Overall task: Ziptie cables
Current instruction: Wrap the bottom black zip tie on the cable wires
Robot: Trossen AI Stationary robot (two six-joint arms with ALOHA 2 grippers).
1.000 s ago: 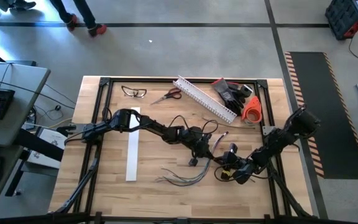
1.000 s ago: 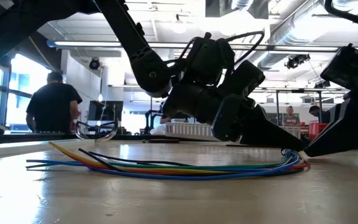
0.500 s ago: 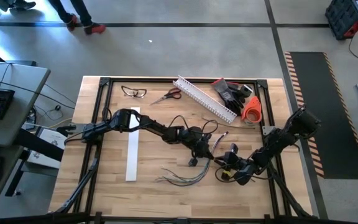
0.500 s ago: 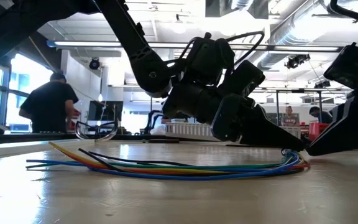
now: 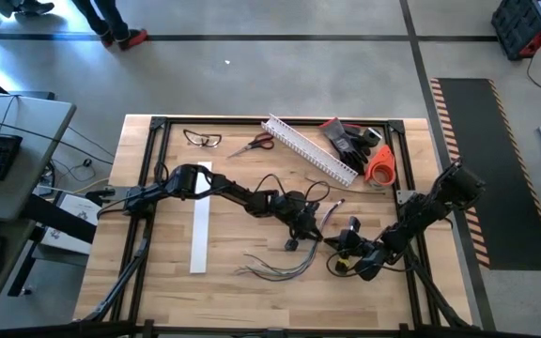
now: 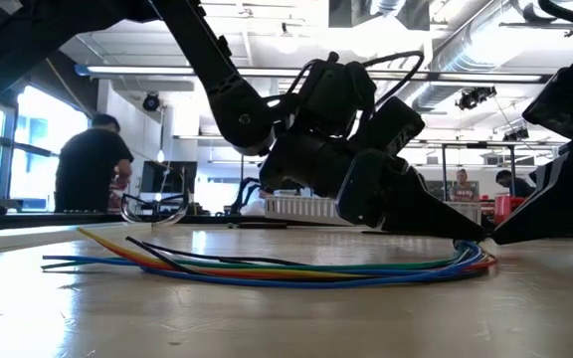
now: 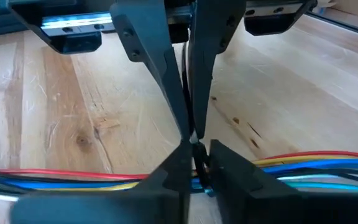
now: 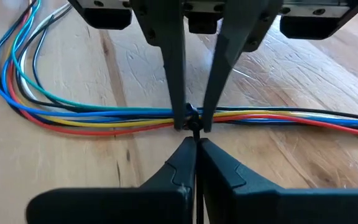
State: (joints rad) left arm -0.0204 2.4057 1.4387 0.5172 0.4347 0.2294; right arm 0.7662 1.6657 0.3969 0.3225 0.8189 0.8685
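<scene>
The cables [image 5: 275,269] are a limp bundle of coloured wires lying flat on the table [image 6: 267,270], splayed at the left end. A thin dark ziptie [image 8: 192,114] crosses the bundle near its right end. My left gripper [image 5: 316,246] slants down onto that spot [image 6: 471,237] from the far left. My right gripper [image 5: 334,259] meets it tip to tip from the right [image 6: 495,241]. Only the right one is shut on the ziptie; the left one is opening. What looks like a loose ziptie lies beyond the cables. My left gripper has the ziptie's part at the bundle [image 8: 192,114] between its two fingertips [image 8: 179,121], which slant down from above and stand over the wires [image 7: 316,165]. The bundle stays on the table. My right gripper pinches the ziptie's thin free strip [image 7: 193,134] between its shut fingertips [image 8: 194,142], coming nearly level from the table's right, right beside the bundle. The strip runs along between its fingers.
Toward the far edge lie safety glasses [image 5: 202,139], scissors [image 5: 254,144], the white slotted channel [image 5: 308,150], black gloves [image 5: 346,139] and an orange roll [image 5: 380,167]. A flat white strip [image 5: 198,230] lies left of the cables. People stand in the room beyond [image 6: 93,164].
</scene>
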